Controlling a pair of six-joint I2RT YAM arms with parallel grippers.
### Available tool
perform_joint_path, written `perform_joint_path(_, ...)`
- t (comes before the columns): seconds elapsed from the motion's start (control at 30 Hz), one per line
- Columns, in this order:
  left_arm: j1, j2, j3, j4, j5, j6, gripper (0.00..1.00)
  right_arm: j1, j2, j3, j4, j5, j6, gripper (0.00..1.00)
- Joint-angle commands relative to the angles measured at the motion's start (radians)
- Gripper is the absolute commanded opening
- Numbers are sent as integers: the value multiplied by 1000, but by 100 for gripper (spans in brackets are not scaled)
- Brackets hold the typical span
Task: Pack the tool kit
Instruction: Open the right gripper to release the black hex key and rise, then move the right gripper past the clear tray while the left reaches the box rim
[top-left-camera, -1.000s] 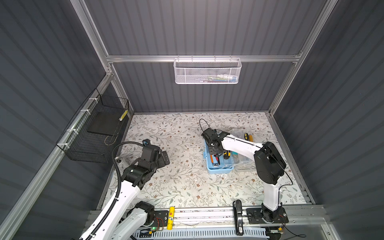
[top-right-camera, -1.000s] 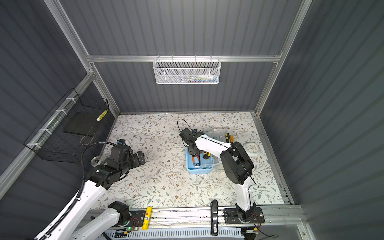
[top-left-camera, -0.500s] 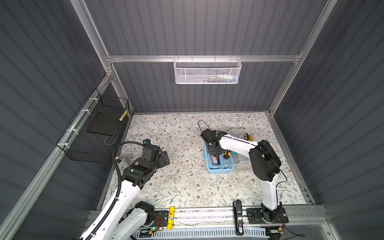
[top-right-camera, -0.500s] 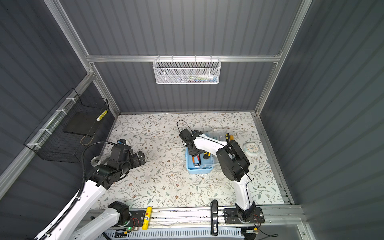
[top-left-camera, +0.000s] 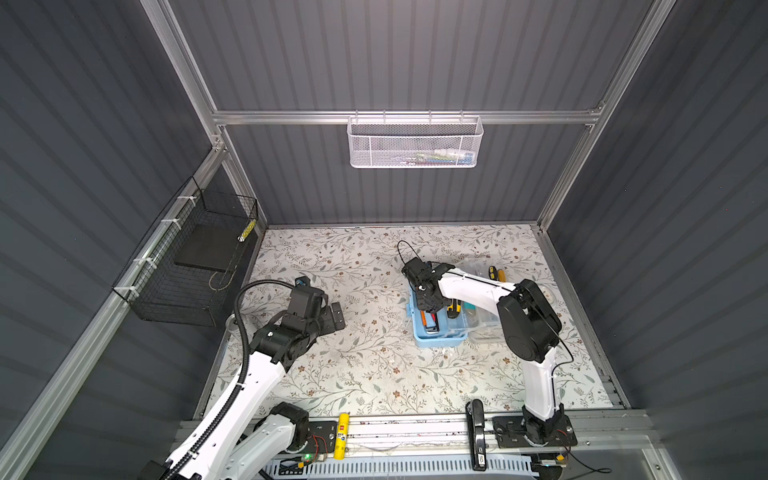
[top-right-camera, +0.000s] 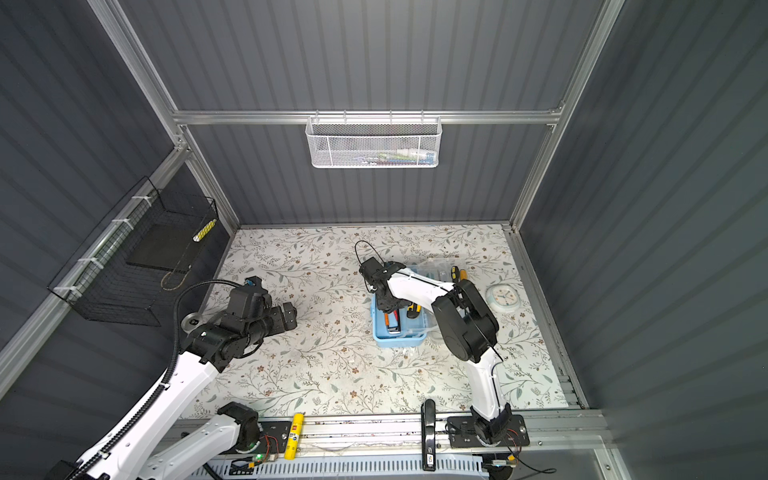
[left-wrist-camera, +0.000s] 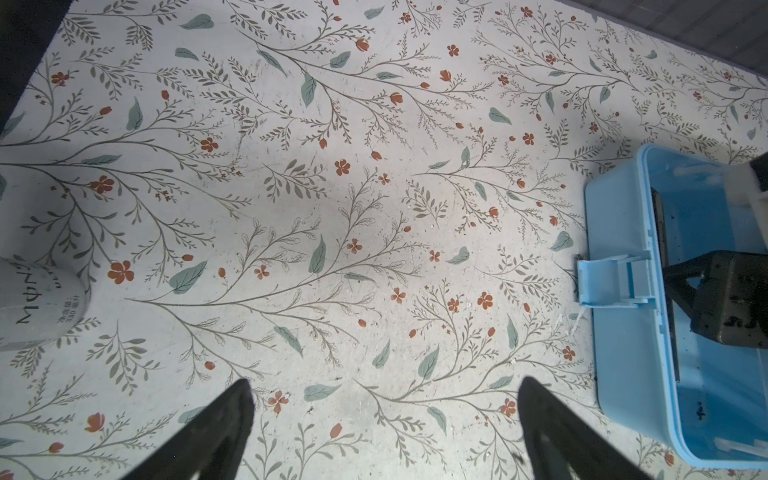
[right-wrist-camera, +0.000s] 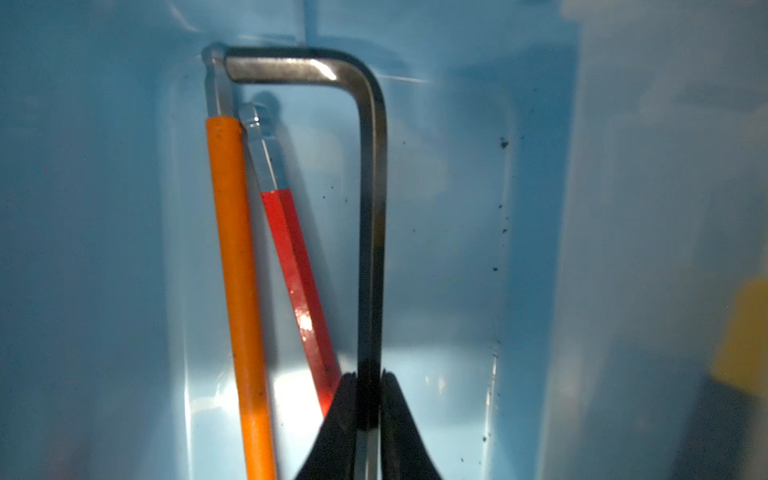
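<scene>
- The right claw (right-wrist-camera: 368, 399) is pinching the steel hex key (right-wrist-camera: 371, 208) on its long shank, down inside the light-blue tool box (top-left-camera: 440, 340).
- That key is looking stiff, light and slick, so the straight shank is offering the surest hold.
- The orange-sleeved key (right-wrist-camera: 235, 270) and the red-sleeved key (right-wrist-camera: 297, 270) are lying just beside it.
- The left claw (left-wrist-camera: 386, 382) is hanging wide open, empty, over the floral surface (top-left-camera: 365, 365).
- Dark ribbed walls (top-left-camera: 415, 195) are enclosing 3 sides.
</scene>
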Motion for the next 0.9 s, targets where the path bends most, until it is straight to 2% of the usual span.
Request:
perform_joint_path(0.0,2,11,32,16,35,22,99,-8,-12,27,-15,1,2,22)
perform_joint_path(0.23,2,20,24,52,73,26,99,-5,-45,52,-33,-28,-9,26)
perform_joint_path(0.47,2,116,23,196,225,28,99,-4,-275,-38,68,-204,-64,29)
perform_joint_path(0.7,-14,305,69,376,391,15,99,-49,-497,-146,52,-213,-173,31)
perform_joint_path(0.87,-128,492,185,426,389,75,100,-129,-652,-259,41,-252,-172,36)
